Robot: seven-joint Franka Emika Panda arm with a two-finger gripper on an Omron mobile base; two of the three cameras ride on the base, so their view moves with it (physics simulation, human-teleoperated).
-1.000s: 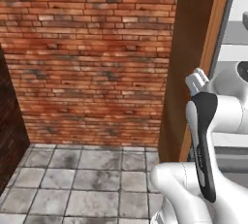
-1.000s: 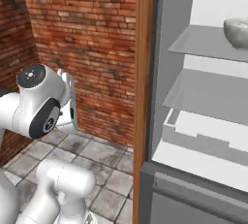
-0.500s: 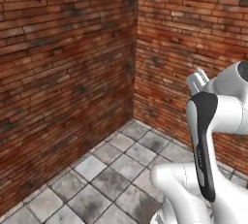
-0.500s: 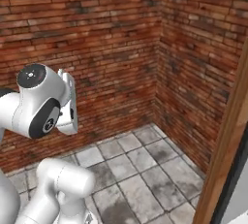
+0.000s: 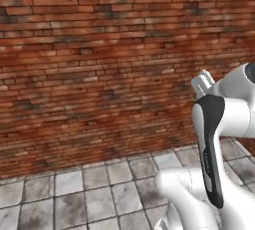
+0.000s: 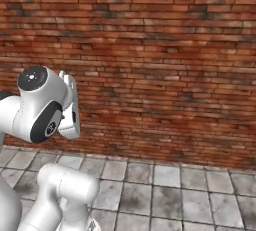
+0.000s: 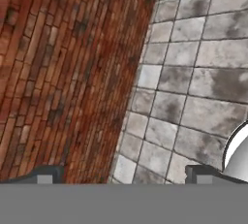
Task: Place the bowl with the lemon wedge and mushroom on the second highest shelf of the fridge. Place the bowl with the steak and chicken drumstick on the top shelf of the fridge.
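With the base swung away from the fridge seen a second ago, both base views now face a brick wall (image 5: 99, 55) over floor tiles (image 6: 165, 185), no bowl or fridge in sight, while the gripper (image 7: 123, 173), fingertips spread and empty, sits at the hand view's bottom, probably heading for the remaining bowl.

Both base cameras sit behind the arm and face a brick wall (image 5: 99, 64) at close range, sharing it and the tiled floor (image 6: 190, 195). The hand camera looks down along that wall's foot.

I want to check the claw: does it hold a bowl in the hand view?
No, the claw is empty, with brick wall and tiled floor beyond.
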